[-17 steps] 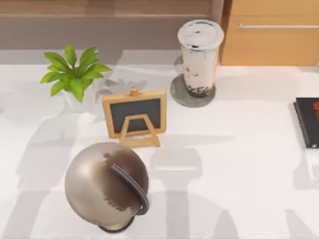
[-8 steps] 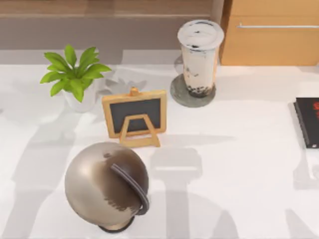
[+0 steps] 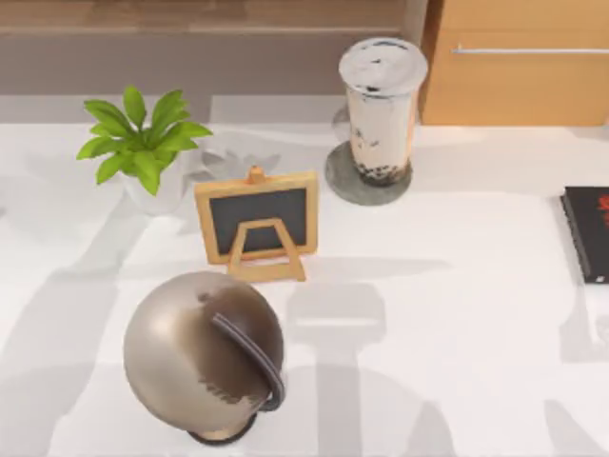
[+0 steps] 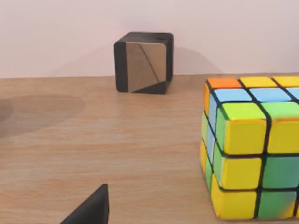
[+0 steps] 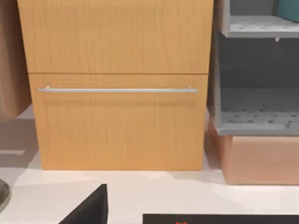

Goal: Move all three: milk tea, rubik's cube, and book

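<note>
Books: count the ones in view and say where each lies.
1. A black book with red marks lies flat at the table's right edge, cut off by the frame; its edge also shows in the right wrist view. Others may sit outside the frames.

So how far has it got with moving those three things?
Nothing looks finished. The milk tea stands on a grey disc at the back of the table, untouched. The left wrist view sits close to the rubik's cube on a wooden surface, so that seems to be in hand, not yet gripped. The book lies at the table's right edge, so it is still to do.
</note>
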Motion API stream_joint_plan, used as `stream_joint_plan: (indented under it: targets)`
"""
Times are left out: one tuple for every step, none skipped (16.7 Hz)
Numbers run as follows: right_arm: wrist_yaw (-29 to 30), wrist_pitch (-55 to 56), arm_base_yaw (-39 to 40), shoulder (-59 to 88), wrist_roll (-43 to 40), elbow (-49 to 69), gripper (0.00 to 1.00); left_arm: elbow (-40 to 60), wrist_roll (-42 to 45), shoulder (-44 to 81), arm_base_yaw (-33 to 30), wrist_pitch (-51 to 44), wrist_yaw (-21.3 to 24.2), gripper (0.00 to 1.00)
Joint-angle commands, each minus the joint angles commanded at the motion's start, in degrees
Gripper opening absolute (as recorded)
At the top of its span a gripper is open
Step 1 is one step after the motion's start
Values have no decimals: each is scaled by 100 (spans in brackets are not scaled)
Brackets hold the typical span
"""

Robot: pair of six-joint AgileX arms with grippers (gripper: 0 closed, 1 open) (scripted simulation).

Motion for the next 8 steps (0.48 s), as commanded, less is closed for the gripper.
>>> stream_joint_plan:
  targets:
    - [0, 0, 0, 0, 0, 0, 100, -376, 6, -404, 45, -29, 92, 100]
    - [0, 0, 0, 0, 0, 0, 100, -787, 10, -853, 89, -53, 195, 100]
    - [0, 0, 0, 0, 0, 0, 100, -1229, 10, -1342, 135, -70, 308, 100]
    - [0, 0, 0, 0, 0, 0, 100, -1697, 8, -1865, 184, -81, 428, 100]
    - [0, 0, 0, 0, 0, 0, 100, -2186, 3, -2417, 236, -83, 554, 100]
    - [0, 0, 0, 0, 0, 0, 100, -2692, -1, -2992, 292, -79, 682, 100]
    - [0, 0, 0, 0, 0, 0, 100, -3210, -5, -3584, 353, -70, 810, 100]
    - [0, 0, 0, 0, 0, 0, 100, -3736, -9, -4183, 421, -58, 936, 100]
